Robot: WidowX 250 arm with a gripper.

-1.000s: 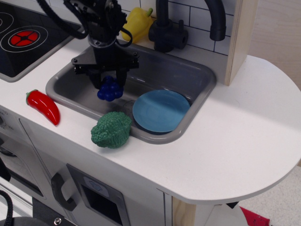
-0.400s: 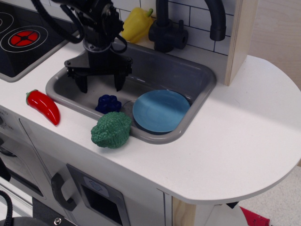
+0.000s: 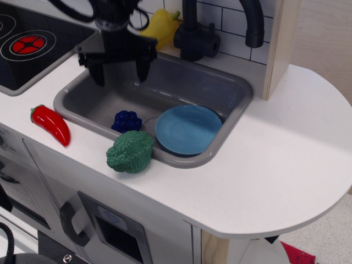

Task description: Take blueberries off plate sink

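The dark blue blueberries (image 3: pixel 126 120) lie on the floor of the grey sink (image 3: pixel 187 88), near its front wall, just left of the light blue plate (image 3: pixel 188 129) and apart from it. The plate is bare and lies flat in the sink's right front corner. My gripper (image 3: pixel 119 74) is open and empty. Its two black fingers point down, above the sink's left part, well above and behind the berries.
A green broccoli (image 3: pixel 130 152) sits on the white counter against the sink's front rim. A red pepper (image 3: pixel 51 124) lies at the left. A yellow pepper (image 3: pixel 159 27) and the black faucet (image 3: pixel 197 34) stand behind the sink. The black stovetop (image 3: pixel 28 44) is at far left.
My gripper let go of the blueberries, which now lie on the sink floor. It opened and then rose up and away from them.
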